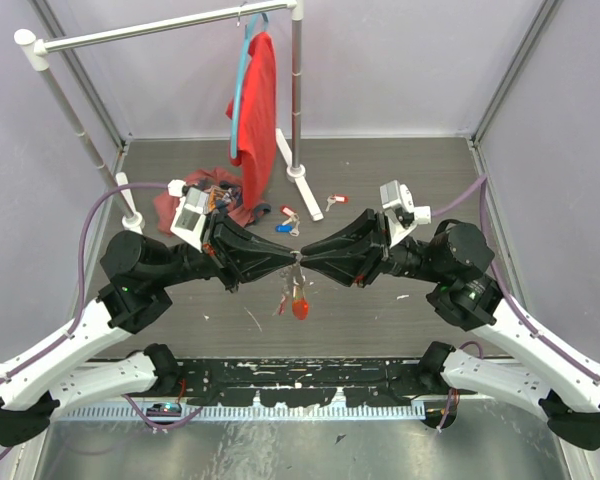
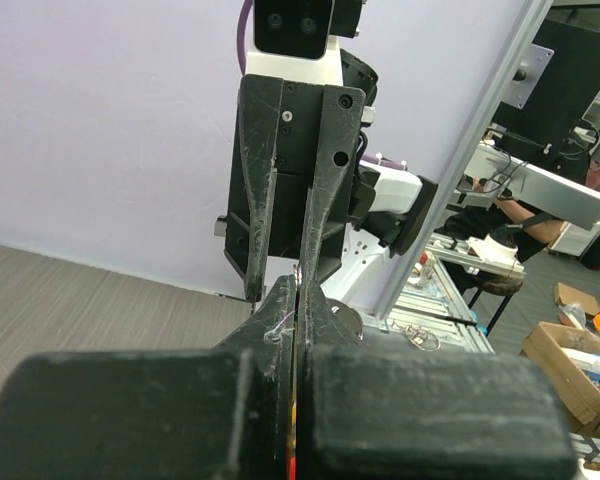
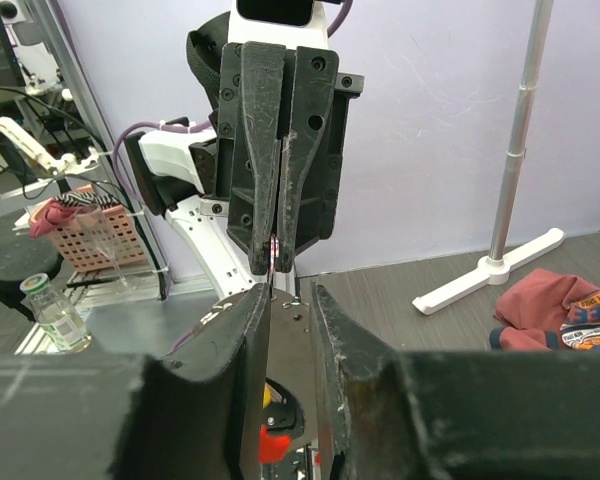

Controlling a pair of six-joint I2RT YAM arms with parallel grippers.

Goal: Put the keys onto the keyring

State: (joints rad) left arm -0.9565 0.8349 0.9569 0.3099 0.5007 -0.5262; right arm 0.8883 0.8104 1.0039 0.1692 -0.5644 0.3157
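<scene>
Grey table, purple walls. The keyring hangs over the table's middle, between both claws. The left claw is pinched shut on its chain. The right claw meets it with a narrow gap; I cannot tell what it holds. The keys lie behind, so I judge the ring is being readied and 1 key must be fetched next.

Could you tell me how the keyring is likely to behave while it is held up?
Probably floppy: the keyring hangs limp below the shut left gripper, so it should drape and swing rather than hold shape. Likely light, since a fingertip pinch carries it. Being thin metal, it may slip easily.
</scene>
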